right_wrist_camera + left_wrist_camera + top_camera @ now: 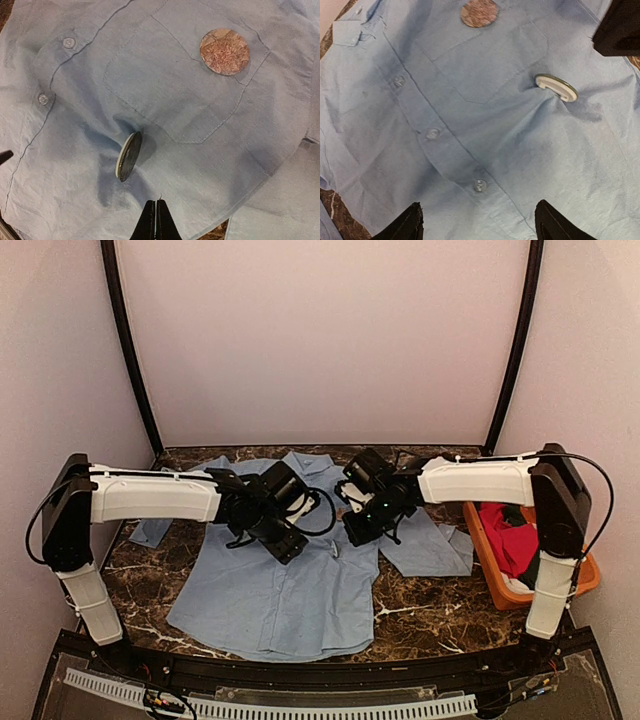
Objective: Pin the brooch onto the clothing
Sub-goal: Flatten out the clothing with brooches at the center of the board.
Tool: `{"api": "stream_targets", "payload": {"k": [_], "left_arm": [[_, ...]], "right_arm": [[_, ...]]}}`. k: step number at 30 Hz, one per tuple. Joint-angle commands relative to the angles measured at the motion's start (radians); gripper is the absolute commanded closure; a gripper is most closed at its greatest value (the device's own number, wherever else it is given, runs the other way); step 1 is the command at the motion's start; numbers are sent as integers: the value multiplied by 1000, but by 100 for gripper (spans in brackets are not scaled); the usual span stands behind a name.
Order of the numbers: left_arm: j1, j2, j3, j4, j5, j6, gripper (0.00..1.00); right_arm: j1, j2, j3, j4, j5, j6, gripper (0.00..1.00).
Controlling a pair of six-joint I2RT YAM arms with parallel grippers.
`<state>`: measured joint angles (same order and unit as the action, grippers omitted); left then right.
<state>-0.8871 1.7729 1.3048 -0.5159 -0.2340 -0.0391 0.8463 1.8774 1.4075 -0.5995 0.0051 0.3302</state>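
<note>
Plain pinkish-white walls (320,340) on three sides, soft even light. Two curved black poles (130,350) in the back corners. Dark brown marble-pattern tabletop (420,615), white veins, black front edge (300,680).

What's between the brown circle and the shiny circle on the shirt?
Just the blue shirt's bare chest pocket, from brown disc to silvery disc, in the right wrist view.

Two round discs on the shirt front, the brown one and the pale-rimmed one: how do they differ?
The brown disc lies flat; the pale-rimmed disc stands tilted on its edge. The brown disc sits on the pocket; the pale-rimmed disc is just outside the pocket's edge, cloth puckered around it. Both are round and on the blue shirt.
</note>
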Motion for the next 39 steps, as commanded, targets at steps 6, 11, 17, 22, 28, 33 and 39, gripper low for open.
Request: {"api": "stream_targets", "payload": {"k": [6,11,17,22,28,33,39], "left_arm": [[-77,64,-112,1,84,-83,26],[-81,69,-157,-31,96,-97,28],[-95,60,-183,-48,116,-107,28],[-105,58,-193,-77,123,-102,29],[-108,54,-216,-108,141,-95,29],[-108,50,-214,-120,136,-88,28],[-111,52,-210,-122,140,-84,26]], "right_arm": [[-30,101,-25,191,-260,-50,99],[-30,153,1,225,-339,-65,99],[-30,190,10,247,-389,-61,99],[-30,228,16,239,-379,-54,99],[-45,164,-26,252,-400,-60,96],[-118,39,-114,306,-427,-37,93],[-201,89,-107,264,-362,-34,93]]}}
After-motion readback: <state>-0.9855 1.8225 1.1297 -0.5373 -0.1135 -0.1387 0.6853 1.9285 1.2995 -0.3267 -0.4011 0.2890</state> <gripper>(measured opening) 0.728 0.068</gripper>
